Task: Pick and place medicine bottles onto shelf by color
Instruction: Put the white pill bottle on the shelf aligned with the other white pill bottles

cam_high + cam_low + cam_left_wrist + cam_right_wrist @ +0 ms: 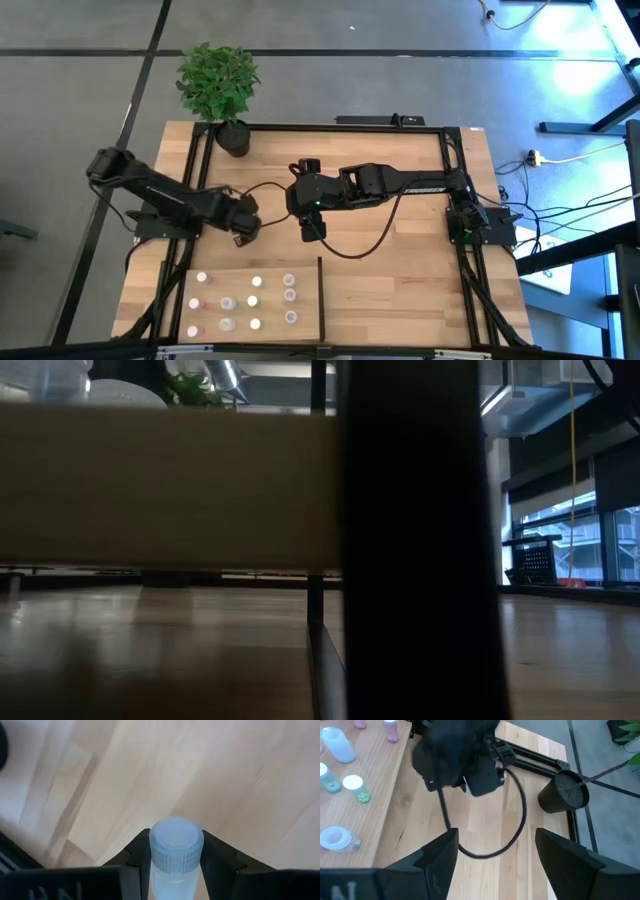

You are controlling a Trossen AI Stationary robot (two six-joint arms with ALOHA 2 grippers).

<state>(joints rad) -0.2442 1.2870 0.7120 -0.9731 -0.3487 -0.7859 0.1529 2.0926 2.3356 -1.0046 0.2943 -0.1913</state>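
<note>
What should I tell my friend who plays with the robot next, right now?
Left gripper: shut on a small bottle with a pale blue cap, held above the table, just behind the shelf.
Right gripper: open and empty, hanging over the middle of the table, waiting.
Bottles: about eleven already stand in rows on the shelf at the front left.
Plant pot: back left corner, out of the way.
Done: one bottle is picked up.
Left: set this bottle on the shelf beside the ones of its color. Whether the others are already sorted is too small to tell.
</note>
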